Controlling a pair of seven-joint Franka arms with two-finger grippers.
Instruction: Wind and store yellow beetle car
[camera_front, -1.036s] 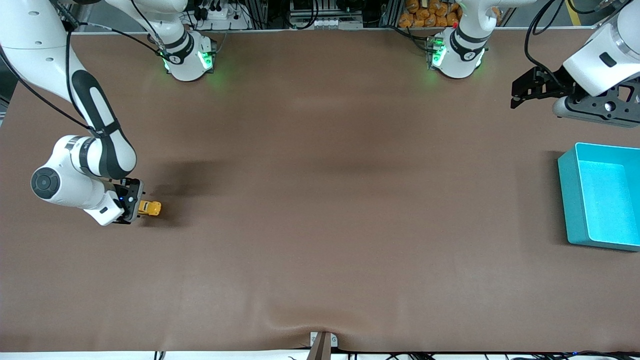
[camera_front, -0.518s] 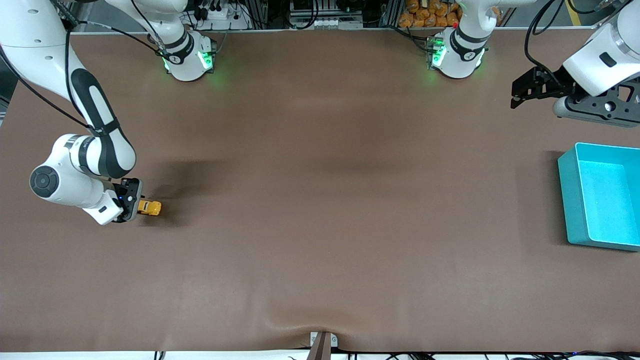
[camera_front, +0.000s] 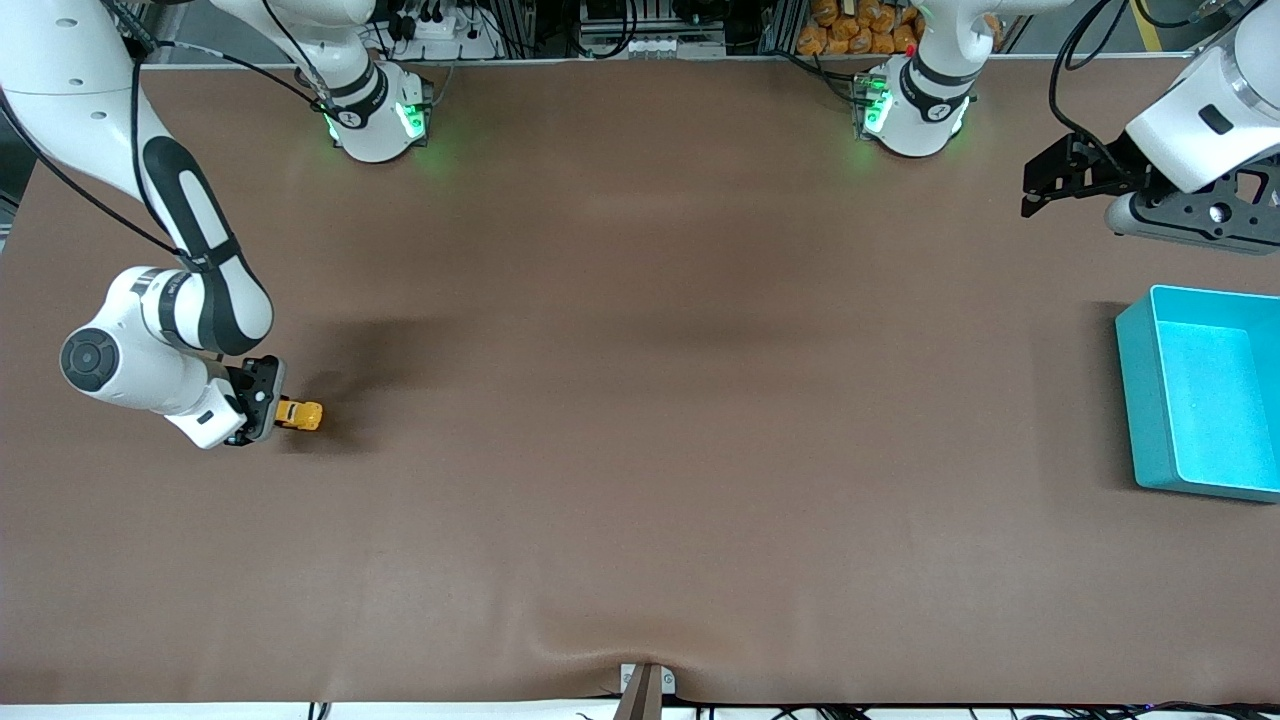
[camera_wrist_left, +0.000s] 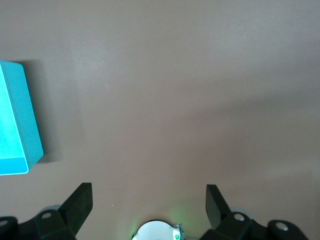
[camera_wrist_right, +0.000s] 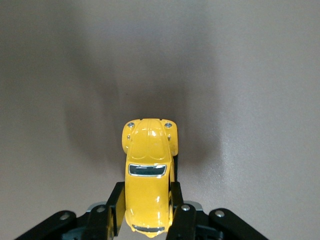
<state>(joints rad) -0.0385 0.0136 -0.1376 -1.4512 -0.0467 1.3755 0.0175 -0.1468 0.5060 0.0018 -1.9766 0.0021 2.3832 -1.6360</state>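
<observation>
The yellow beetle car (camera_front: 300, 415) sits low at the brown table near the right arm's end. In the right wrist view the car (camera_wrist_right: 148, 170) shows its rounded roof and dark windows. My right gripper (camera_front: 268, 412) is shut on the car's sides, its black fingers (camera_wrist_right: 116, 205) pressed against the rear half of the body. My left gripper (camera_front: 1040, 188) is open and empty, up in the air over the table at the left arm's end; its fingers (camera_wrist_left: 80, 200) stand wide apart in the left wrist view.
A teal bin (camera_front: 1200, 390) stands at the left arm's end of the table, its corner also in the left wrist view (camera_wrist_left: 20, 120). The two arm bases (camera_front: 375, 120) stand along the table's farthest edge.
The right gripper and the car have stayed in the same place. The left arm has not moved.
</observation>
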